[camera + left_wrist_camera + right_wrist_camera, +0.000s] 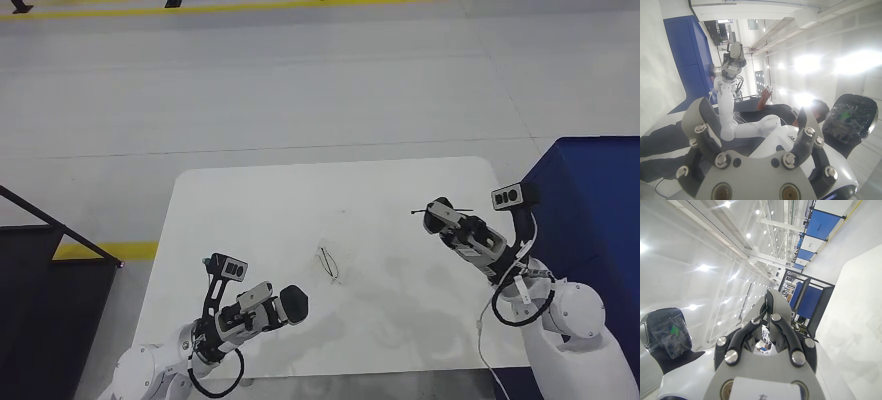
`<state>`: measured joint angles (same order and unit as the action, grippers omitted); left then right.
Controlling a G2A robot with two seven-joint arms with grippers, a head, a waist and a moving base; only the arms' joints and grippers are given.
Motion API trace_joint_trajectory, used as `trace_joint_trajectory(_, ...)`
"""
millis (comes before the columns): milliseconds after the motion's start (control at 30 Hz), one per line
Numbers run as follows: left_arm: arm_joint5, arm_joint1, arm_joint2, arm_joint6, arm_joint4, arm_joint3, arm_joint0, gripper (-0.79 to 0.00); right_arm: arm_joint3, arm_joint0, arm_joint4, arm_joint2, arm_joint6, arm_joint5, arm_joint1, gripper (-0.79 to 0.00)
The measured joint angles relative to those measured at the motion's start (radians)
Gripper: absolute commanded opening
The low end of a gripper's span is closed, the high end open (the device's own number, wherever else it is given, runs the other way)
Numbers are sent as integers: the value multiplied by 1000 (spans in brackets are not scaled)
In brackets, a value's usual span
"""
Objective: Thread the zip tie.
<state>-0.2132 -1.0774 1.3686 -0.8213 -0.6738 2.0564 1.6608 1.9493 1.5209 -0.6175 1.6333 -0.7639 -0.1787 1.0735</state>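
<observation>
A thin black zip tie [328, 262] lies curled in a loop on the white table [250, 210], near its middle. My right gripper [437, 214] is held above the table's right part, shut on a second black zip tie [417, 211] whose end sticks out to the left. The right wrist view shows that strip [763, 313] pinched between the closed fingers of the right gripper [767, 300]. My left gripper [293, 303] is over the table's front left, open and holding nothing. In the left wrist view the left gripper [753, 108] has its fingers [705, 115] spread wide and tilted upward.
A blue cabinet [590, 200] stands close against the table's right side, behind the right arm. A black frame [50, 290] stands on the floor to the left. Bare table surface lies between the two arms around the looped tie.
</observation>
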Motion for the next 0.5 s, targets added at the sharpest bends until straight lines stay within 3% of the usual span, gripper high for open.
trace_joint_trajectory(133,-8,1,3,87,94,37,-39,0,0,0,0,0,0,0,0,-785)
trace_joint_trajectory(233,68,-17,-139,234,383,85,-118,0,0,0,0,0,0,0,0,-785)
trace_joint_trajectory(367,292,-62,-370,352,777,9,-352,0,0,0,0,0,0,0,0,-785)
trace_joint_trajectory(500,520,-117,-532,383,899,-143,-586,0,0,0,0,0,0,0,0,-785)
